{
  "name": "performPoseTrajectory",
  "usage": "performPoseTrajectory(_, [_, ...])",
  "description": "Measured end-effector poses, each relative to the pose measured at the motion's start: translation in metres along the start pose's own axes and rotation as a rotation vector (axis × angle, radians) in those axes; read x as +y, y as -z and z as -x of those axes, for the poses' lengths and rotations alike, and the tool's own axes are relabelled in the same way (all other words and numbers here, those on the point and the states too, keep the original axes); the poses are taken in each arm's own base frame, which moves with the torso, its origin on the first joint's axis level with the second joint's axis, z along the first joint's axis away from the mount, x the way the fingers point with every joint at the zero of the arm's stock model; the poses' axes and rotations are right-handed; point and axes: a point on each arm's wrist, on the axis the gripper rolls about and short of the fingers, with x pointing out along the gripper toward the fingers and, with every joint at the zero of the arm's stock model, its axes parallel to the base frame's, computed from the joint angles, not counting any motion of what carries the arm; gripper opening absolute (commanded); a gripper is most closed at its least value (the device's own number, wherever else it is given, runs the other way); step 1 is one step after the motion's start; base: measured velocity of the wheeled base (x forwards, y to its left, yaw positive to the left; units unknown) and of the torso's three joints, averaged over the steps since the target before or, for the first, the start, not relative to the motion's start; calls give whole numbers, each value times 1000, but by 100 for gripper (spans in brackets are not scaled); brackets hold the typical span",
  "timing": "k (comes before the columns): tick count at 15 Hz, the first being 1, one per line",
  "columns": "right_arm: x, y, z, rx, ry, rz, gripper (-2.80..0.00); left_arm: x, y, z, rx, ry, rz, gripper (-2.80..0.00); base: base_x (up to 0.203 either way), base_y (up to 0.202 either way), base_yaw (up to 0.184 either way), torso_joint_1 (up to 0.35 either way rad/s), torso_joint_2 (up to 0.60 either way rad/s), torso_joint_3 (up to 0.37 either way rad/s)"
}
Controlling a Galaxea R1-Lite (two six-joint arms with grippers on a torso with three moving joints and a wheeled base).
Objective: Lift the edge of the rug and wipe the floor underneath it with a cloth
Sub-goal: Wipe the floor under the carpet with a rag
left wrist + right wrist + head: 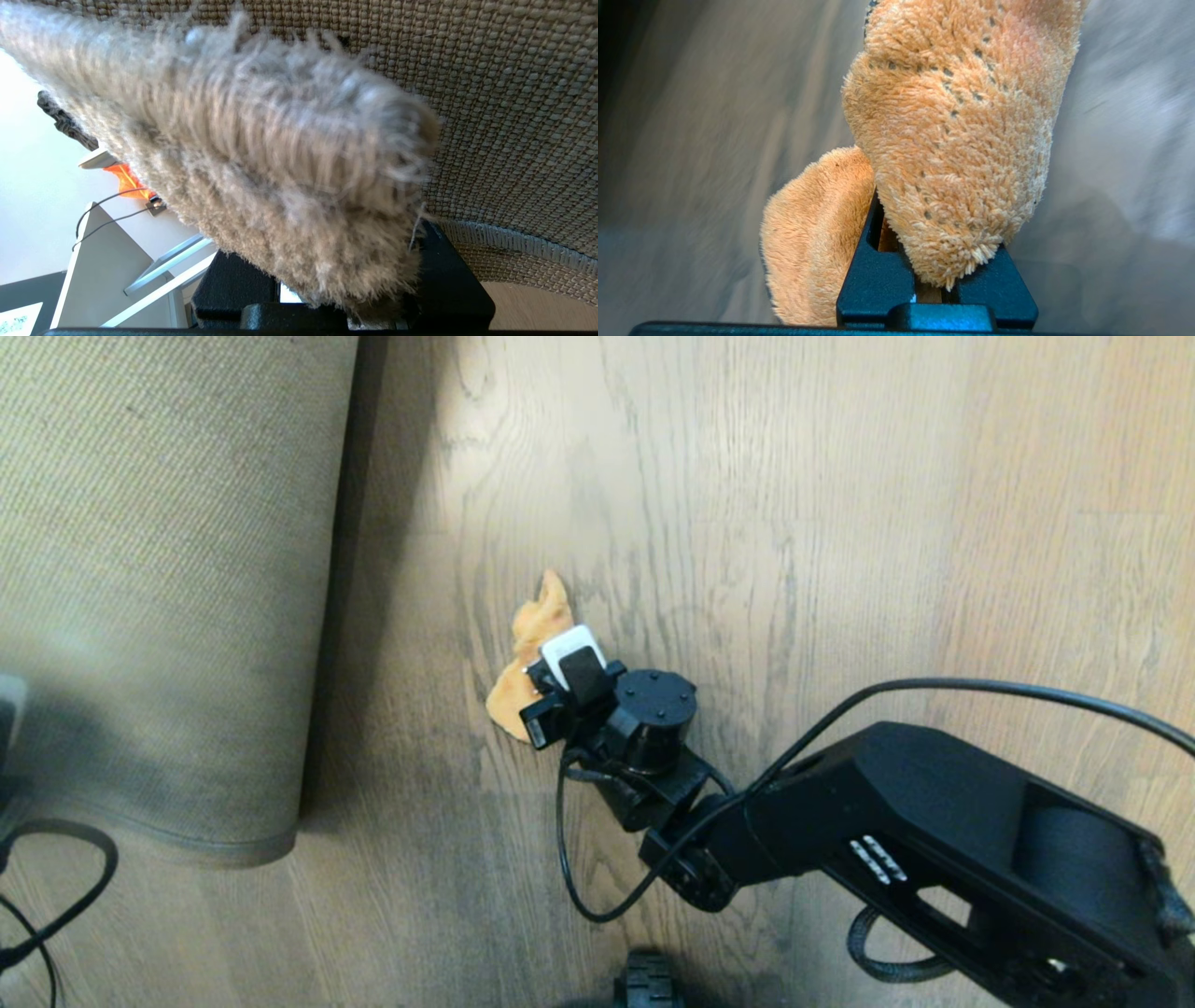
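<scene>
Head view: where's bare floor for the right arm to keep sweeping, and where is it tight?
Bare floor lies wide open past the cloth and towards the right side. A narrower shadowed strip runs between the cloth and the lifted rug edge. It is crowded near the robot: the right gripper, its arm and looping cable, plus cables at bottom left.

The left gripper [343,298] pinches the fluffy rug edge [280,168], with its woven backing [514,116] arching above it.
</scene>
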Motion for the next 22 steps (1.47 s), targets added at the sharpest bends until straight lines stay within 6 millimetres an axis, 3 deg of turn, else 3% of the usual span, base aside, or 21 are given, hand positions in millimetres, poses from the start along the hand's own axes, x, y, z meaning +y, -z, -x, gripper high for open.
performPoseTrajectory(9, [-107,-32,-13,-65,205,30,-280,0,0,0,1,0,0,-280,0,0,0,0,0,0])
performPoseTrajectory(12, [-118,-36,-10,-64,230,35,-280,0,0,0,0,0,0,-280,0,0,0,0,0,0])
performPoseTrajectory(14, [-112,-34,-7,-52,223,33,-280,0,0,0,1,0,0,-280,0,0,0,0,0,0])
performPoseTrajectory(17, [-85,-27,3,-21,167,26,-280,0,0,0,1,0,0,-280,0,0,0,0,0,0])
performPoseTrajectory(22, [-13,-15,33,37,-5,13,-280,0,0,0,1,0,-1,-280,0,0,0,0,0,0])
